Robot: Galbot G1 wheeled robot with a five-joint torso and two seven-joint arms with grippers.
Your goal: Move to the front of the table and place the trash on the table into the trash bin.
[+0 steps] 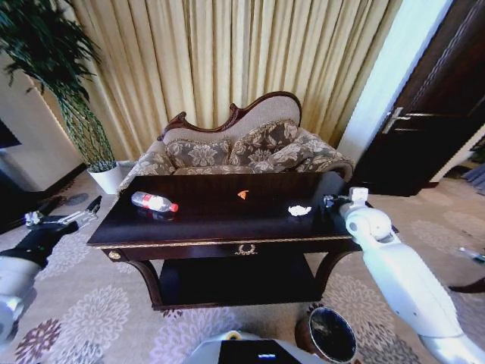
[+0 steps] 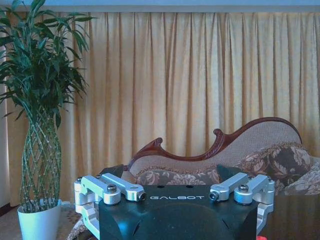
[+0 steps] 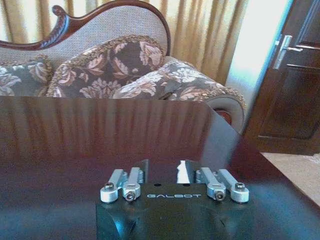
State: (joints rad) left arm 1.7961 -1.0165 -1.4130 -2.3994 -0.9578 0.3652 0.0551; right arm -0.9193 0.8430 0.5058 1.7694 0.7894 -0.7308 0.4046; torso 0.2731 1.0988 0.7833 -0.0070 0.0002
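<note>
I am facing the front edge of the table [image 1: 189, 244], so the drive looks done and the picking step is beginning. My right gripper [image 1: 339, 200] is hovering low over the tabletop's right edge, fingers parted with a narrow gap and nothing between them; my left gripper [image 1: 89, 207] is hanging off the tabletop's left edge, and its fingers are wide open. The trash is lying untouched: the bottle [image 1: 154, 202] on its side near the left edge, the orange scrap [image 1: 242, 194] around the middle toward the back edge, and the crumpled white paper [image 1: 299, 210] near the right edge, just beside my right gripper. The trash bin [image 1: 330, 334] is standing on the carpet below the table's front right corner. Judging by this, the paper is my closest pick, calling for a short reach inward and a careful pinch.
</note>
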